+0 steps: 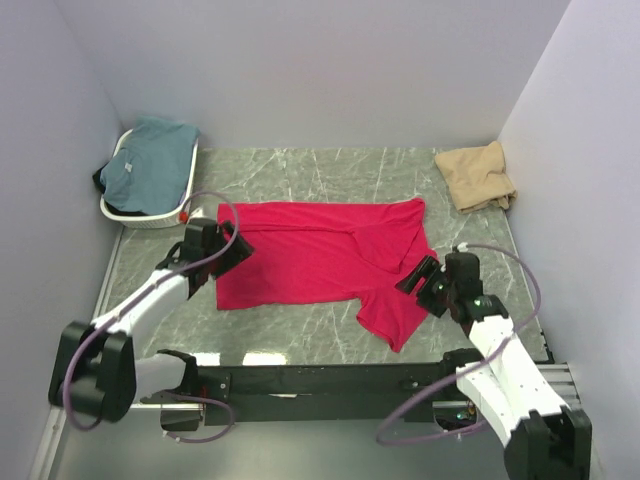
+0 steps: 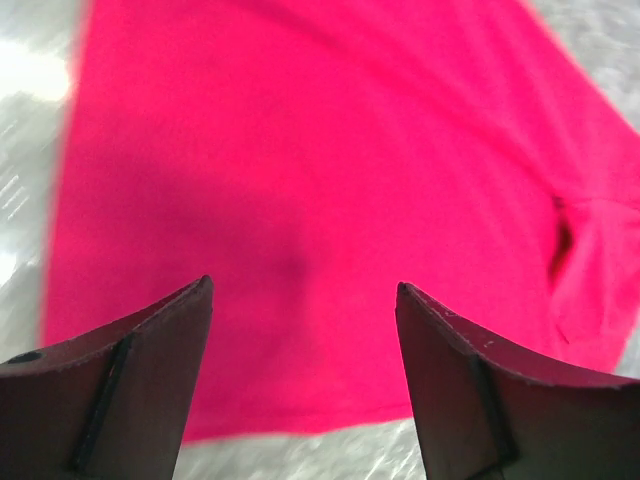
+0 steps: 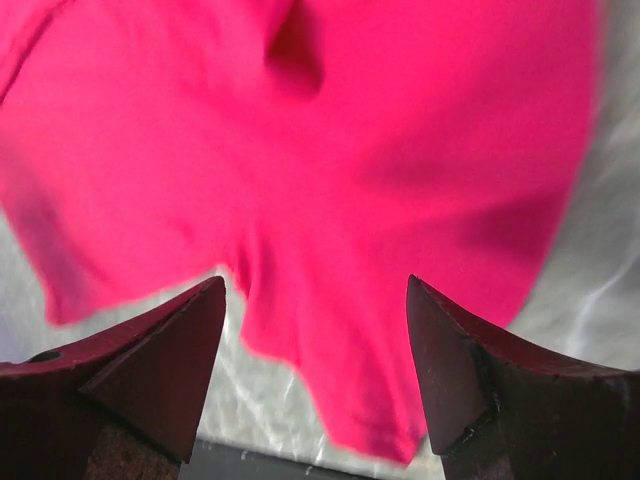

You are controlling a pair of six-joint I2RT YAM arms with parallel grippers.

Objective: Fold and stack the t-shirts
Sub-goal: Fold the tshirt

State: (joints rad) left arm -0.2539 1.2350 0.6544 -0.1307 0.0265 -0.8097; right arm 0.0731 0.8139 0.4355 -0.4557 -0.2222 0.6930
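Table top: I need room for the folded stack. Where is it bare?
Bare: far strip between basket and tan shirt; near strip between red shirt and rail. Crowded: middle, left gripper and right gripper flanking that shirt.

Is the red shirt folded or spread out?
Spread out, mostly. The red shirt lies wide and flat on the table, one sleeve sticking out; its far side is folded over.
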